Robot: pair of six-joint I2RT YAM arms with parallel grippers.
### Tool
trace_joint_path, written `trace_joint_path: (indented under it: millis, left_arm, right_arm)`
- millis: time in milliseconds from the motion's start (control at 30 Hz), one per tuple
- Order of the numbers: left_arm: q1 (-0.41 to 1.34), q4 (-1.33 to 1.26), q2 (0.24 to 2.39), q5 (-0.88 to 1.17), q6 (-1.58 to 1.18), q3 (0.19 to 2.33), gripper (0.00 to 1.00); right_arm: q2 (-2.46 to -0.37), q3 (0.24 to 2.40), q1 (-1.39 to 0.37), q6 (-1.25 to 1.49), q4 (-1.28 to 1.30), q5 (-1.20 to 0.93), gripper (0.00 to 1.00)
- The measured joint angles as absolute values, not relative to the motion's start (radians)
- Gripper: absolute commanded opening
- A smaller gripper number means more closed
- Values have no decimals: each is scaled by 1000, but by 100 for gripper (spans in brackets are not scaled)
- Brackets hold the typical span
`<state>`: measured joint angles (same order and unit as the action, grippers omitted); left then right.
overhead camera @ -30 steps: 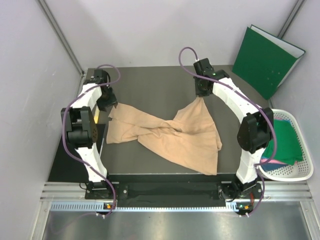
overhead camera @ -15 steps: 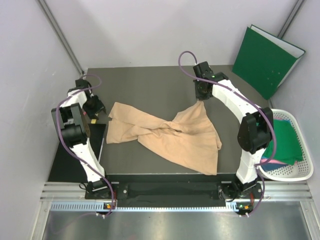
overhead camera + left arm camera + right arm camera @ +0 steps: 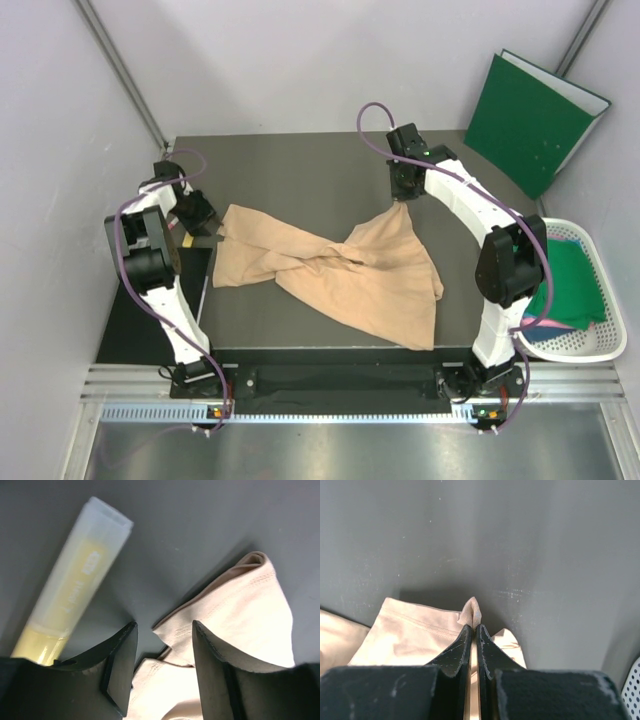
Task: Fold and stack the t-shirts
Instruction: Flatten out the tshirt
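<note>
- Nearest: slotted metal rail (image 3: 300, 412) along the front edge, with both arm bases bolted far apart just behind it.
- Dark grey matt worktop (image 3: 300, 170), faintly scuffed and speckled in the right wrist view.
- Across the middle of the worktop: 1 peach t-shirt (image 3: 340, 275), crumpled and twisted at its centre, widest toward the near right.
- At the shirt's left edge: left end effector (image 3: 164, 625), its 2 fingers spread to either side of a hemmed fold, not gripping.
- Just beside it, flat on the worktop: translucent yellow tube (image 3: 75, 600).
- At the shirt's far right corner: right end effector (image 3: 474, 626), pressed together and pinching a small peak of the peach cloth.
- Off the worktop's right side: white slotted basket (image 3: 590, 352) holding a dark green t-shirt (image 3: 570, 285).
- Farthest: stiff green folder (image 3: 533, 120) leaning in the right corner, and plain pale walls (image 3: 300, 60) on 3 sides.
</note>
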<state>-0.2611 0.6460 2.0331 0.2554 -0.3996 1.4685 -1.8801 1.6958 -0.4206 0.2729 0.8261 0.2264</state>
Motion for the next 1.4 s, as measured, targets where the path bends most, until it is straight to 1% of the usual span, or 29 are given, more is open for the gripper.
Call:
trace_joint_path:
  millis: [133, 200, 233, 267, 333, 367, 767, 900, 1033, 1200, 1400]
  left_arm:
    - [-261, 632, 2033, 284, -403, 1461, 51]
    - [-261, 626, 2033, 299, -405, 1456, 47]
    - [-261, 624, 2033, 303, -406, 1455, 43]
    - [-261, 622, 2033, 308, -409, 1453, 34]
    - [-261, 620, 2035, 313, -411, 1450, 20]
    - [-261, 620, 2037, 314, -415, 1448, 0]
    - [-259, 627, 2046, 319, -414, 1451, 0]
    - [-259, 646, 2018, 297, -413, 1451, 0]
    - [-258, 670, 1929, 300, -415, 1459, 0]
    - [-256, 670, 1753, 327, -427, 1498, 0]
    - [-253, 646, 1583, 350, -453, 1510, 0]
  right_arm:
    - [-1880, 1696, -421, 273, 826, 222, 0]
    - [-1880, 1696, -421, 274, 826, 222, 0]
    - [-1880, 1696, -421, 274, 826, 221, 0]
    - [-1880, 1696, -421, 274, 826, 220, 0]
    - [-1880, 1696, -421, 274, 826, 218, 0]
    - [-1880, 1696, -421, 275, 826, 215, 0]
    - [-1879, 1696, -421, 283, 826, 213, 0]
    - [-1859, 1695, -421, 283, 825, 218, 0]
    - [-1810, 1695, -421, 281, 821, 224, 0]
    - [-1740, 1710, -420, 272, 820, 237, 0]
    - [-1697, 1810, -406, 264, 823, 244, 0]
